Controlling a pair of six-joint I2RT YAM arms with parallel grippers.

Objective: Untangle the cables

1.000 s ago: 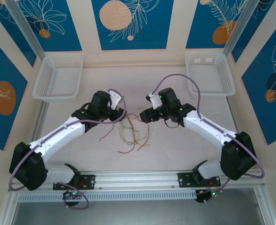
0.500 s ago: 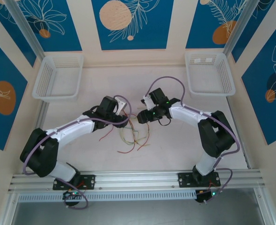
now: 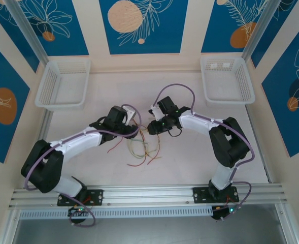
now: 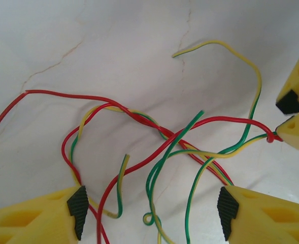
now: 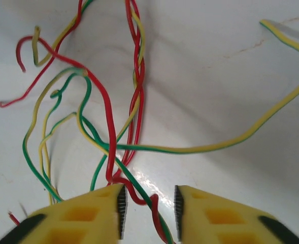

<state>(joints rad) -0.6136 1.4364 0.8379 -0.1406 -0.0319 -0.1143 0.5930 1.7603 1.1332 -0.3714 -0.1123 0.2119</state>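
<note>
Red and yellow-green cables [image 5: 138, 76] between its pads [image 5: 121, 211]: opening the right gripper [image 5: 148, 211], not yet pinching, starting separation; keeping the left gripper [image 4: 152, 211] spread astride the crossing.

A pale desk [image 3: 190, 162], scuffed and hairline-cracked, fills the booth under soft, even light. A white mesh left basket [image 3: 63, 84] sits at its far left corner and a matching right basket [image 3: 226, 80] at its far right. Cream walls [image 3: 190, 30] carry blue panels [image 3: 164, 43] with orange circles and white leaves. An aluminium rail [image 3: 149, 194] lines the near edge.
</note>
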